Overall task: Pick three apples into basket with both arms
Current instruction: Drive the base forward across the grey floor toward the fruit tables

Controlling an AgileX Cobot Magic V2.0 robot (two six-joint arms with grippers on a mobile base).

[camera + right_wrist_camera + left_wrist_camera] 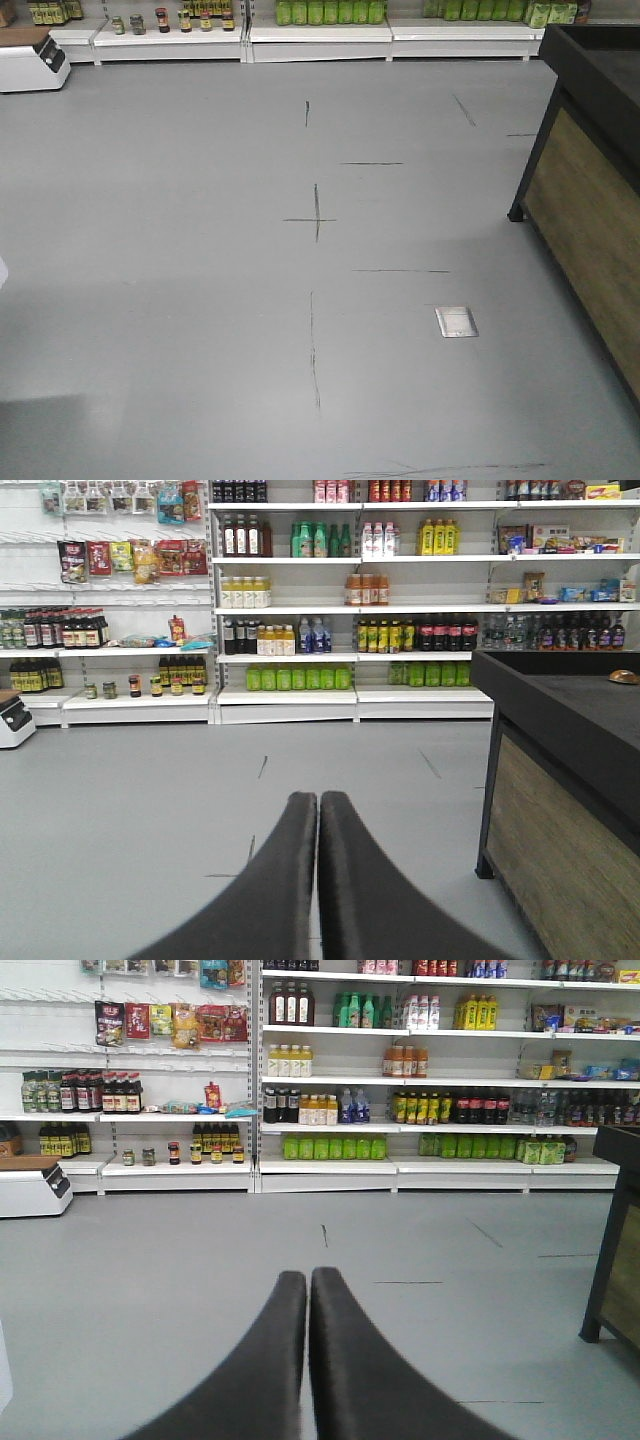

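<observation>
Nearest the lens, left gripper (307, 1277): two black curved fingers pressed tip to tip, clenched on nothing. Beyond it, low at far left, white boxy machine (32, 1188) at the foot of shelves holding jars (190, 1152). Further right, tall shop shelving (330, 1080) stacked with drinks, with a row of green bottles (333, 1147) on the lowest tier. Across the middle, bare grey floor (200, 300) with thin dark scuff lines and, right of centre in the front view, small square metal plate (456, 321) set flush.

Then right gripper (318, 798), likewise clenched, tips touching, empty. At far right, dark-topped counter (560, 780) with wood-look side panel, on the right arm's side. Small round brownish thing (623, 676) on its top, too small to identify.

No apples and no basket visible in any view, so whereabouts impossible to tell. Task apparently not begun.

Possible trouble ahead:
- Clipping the counter's corner while driving or swinging the right arm toward it.
- Knocking or bruising fruit by reaching in with jaws shut.
- Picking the wrong fruit, with nothing yet seen to check against.
</observation>
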